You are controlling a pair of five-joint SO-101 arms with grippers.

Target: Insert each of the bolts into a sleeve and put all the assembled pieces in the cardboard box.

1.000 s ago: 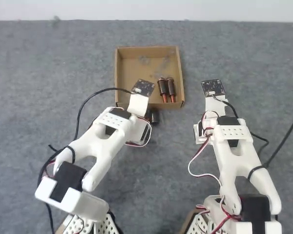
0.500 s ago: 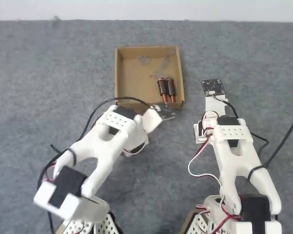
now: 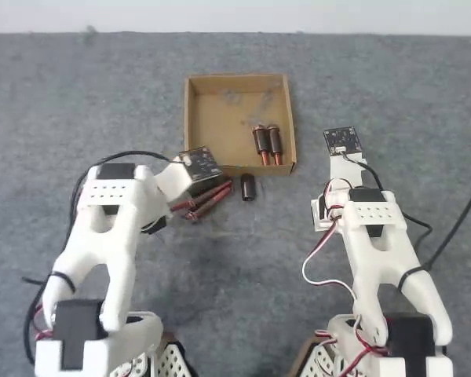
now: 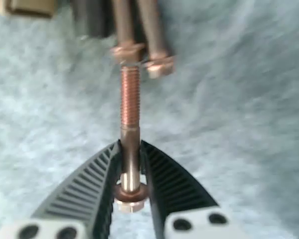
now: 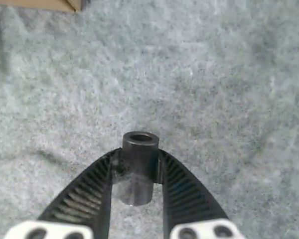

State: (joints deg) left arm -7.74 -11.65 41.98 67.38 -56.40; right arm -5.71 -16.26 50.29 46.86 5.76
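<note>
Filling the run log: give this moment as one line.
left gripper: shut on bolt | right gripper: shut on sleeve | box: two assembled pieces | mat: two loose bolts, two spare sleeves

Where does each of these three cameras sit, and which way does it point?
High view: fixed above the table, looking down on both arms, the cardboard box and loose bolts.
Left wrist view: on the left arm's wrist, looking along the left gripper, shut on a bolt.
Right wrist view: on the right arm's wrist, looking along the right gripper, shut on a sleeve.
Shared: high and left wrist views both show the loose bolts.
</note>
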